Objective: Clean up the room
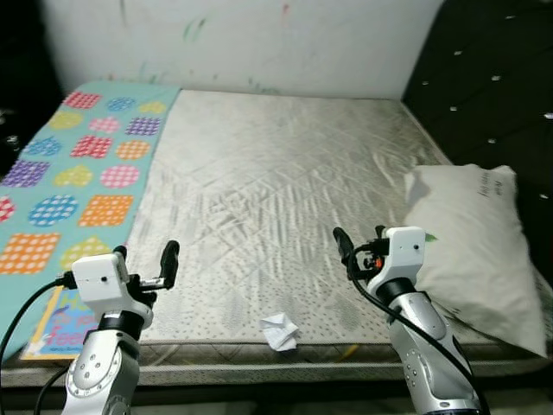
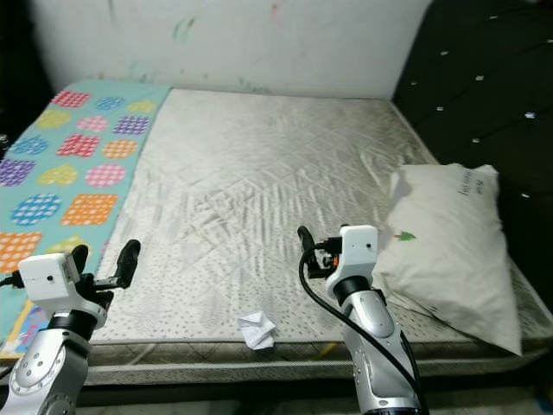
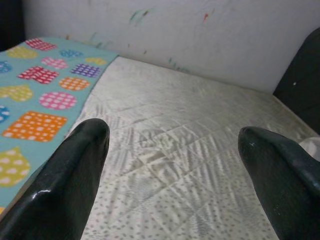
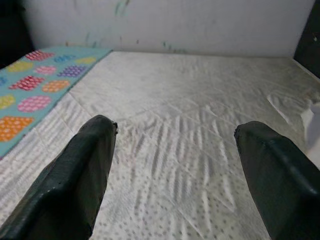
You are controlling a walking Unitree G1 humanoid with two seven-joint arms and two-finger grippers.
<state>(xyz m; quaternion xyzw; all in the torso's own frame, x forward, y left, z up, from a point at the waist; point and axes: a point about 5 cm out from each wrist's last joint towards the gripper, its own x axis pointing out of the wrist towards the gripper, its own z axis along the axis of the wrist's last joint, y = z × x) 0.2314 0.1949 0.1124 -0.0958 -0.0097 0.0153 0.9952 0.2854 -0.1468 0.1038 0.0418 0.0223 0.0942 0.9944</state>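
head views: bare mattress (image 1: 285, 164) runs from the near edge to the far wall (image 1: 259, 39), patterned sheet (image 1: 73, 164) along its left side, pillow (image 1: 471, 251) on the right against the dark headboard (image 1: 492, 78). the obvious cleanup target is a crumpled tissue (image 1: 280, 332) on the near edge of the mattress, roughly centre. left gripper (image 1: 145, 264) hovers over the near-left part of the bed, fingers spread, nothing in it. right gripper (image 1: 361, 245) hovers near-right, just left of the pillow, also spread and empty. tissue sits between the two arms, nearer the robot than both sets of fingertips, so it's below and behind where both grippers point. it's to the right of the left gripper and to the left of the right one; right looks slightly closer, my call. the wad is compact, no clear long axis, so approach angle shouldn't matter much. left wrist view: both fingers (image 3: 65, 185) wide apart, mattress and sheet ahead, wall beyond. right wrist view: fingers (image 4: 75, 180) wide apart, quilted mattress ahead, sheet to one side, a pale bit at the edge that may be the pillow. likely next: pull the right arm back and down toward the near edge.
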